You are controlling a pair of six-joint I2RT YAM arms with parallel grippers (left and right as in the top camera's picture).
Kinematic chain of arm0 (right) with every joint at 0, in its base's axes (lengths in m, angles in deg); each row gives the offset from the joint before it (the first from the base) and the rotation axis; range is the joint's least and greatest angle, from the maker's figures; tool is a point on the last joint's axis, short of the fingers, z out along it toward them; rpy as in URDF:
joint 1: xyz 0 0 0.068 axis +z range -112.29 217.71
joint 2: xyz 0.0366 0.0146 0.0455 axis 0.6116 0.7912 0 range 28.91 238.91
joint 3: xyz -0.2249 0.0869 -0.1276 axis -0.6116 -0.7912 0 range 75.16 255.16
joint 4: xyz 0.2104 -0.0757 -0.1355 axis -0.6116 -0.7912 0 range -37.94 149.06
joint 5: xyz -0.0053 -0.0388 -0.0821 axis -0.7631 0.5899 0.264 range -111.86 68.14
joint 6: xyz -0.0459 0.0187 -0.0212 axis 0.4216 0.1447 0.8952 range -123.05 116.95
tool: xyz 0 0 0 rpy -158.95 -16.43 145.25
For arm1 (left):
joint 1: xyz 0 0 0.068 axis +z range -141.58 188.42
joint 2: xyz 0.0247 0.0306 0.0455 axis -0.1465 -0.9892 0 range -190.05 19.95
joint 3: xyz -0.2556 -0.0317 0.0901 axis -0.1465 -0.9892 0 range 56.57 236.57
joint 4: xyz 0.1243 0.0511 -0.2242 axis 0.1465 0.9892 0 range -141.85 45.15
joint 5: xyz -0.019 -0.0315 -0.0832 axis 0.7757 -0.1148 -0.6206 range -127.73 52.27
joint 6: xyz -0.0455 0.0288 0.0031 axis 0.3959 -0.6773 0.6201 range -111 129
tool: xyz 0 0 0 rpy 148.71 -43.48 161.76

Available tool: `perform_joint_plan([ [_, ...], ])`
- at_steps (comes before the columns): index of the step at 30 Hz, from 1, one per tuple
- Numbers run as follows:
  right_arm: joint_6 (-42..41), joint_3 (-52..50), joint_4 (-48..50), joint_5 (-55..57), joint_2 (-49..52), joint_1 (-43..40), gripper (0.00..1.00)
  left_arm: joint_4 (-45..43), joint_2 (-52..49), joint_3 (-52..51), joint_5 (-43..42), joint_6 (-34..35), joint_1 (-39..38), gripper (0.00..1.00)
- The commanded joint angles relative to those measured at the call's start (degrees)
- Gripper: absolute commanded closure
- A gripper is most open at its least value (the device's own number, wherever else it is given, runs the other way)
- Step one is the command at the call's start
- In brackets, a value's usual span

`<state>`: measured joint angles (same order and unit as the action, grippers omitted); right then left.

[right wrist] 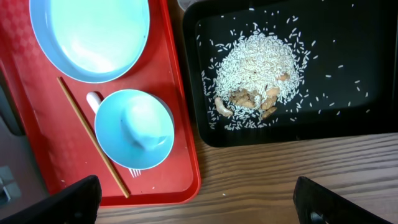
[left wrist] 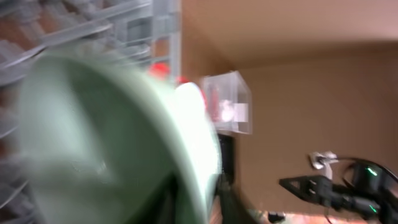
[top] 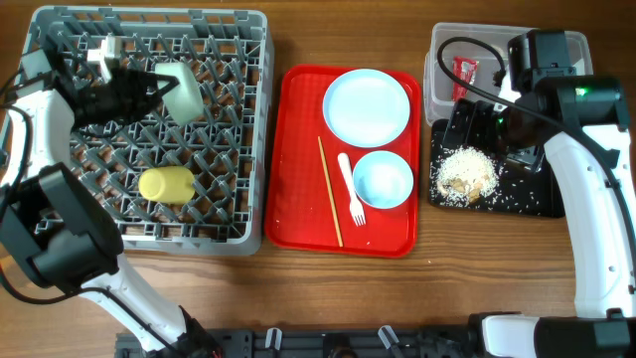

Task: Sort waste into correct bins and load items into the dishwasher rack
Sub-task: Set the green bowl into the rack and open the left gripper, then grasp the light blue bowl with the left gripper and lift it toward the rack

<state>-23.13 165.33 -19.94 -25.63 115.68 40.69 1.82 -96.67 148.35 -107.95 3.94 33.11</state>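
Over the far rows of the dishwasher rack [top: 231, 159], the left gripper [top: 157, 89] is clenched on the rim of a pale bowl [top: 184, 94] that stands tilted on edge just to its right, above the pegs, with the yellow-green cup [top: 166, 184] lying nearer the robot.

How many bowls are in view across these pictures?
2. The blue bowl sits on the red tray beside the fork. The green bowl is over the rack, held by the left gripper. The rack's pegs could hide another.
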Motion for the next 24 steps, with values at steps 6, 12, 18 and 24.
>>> perform_joint_plan([
  [6, 0.5, 1.3, -0.2, 1.2, -1.2, -0.1, 0.00, 9.7, -1.1, 0.4, 18.3, -0.9, 8.2, 0.19],
  [12, 0.5, 1.3, -0.4, 1.2, -1.2, -0.1, 0.00, 9.8, 6.1, 0.4, 18.2, -0.9, 12.3, 0.00],
  [18, -0.1, 2.6, -0.3, 1.2, -1.3, -2.3, 0.00, 9.1, 19.9, 0.4, 20.5, -0.7, 3.6, 0.00],
  [24, -0.1, 5.3, -1.9, -0.6, -1.3, -12.9, 0.00, 6.5, 23.8, 0.4, 41.5, 5.8, -22.5, 0.00],
])
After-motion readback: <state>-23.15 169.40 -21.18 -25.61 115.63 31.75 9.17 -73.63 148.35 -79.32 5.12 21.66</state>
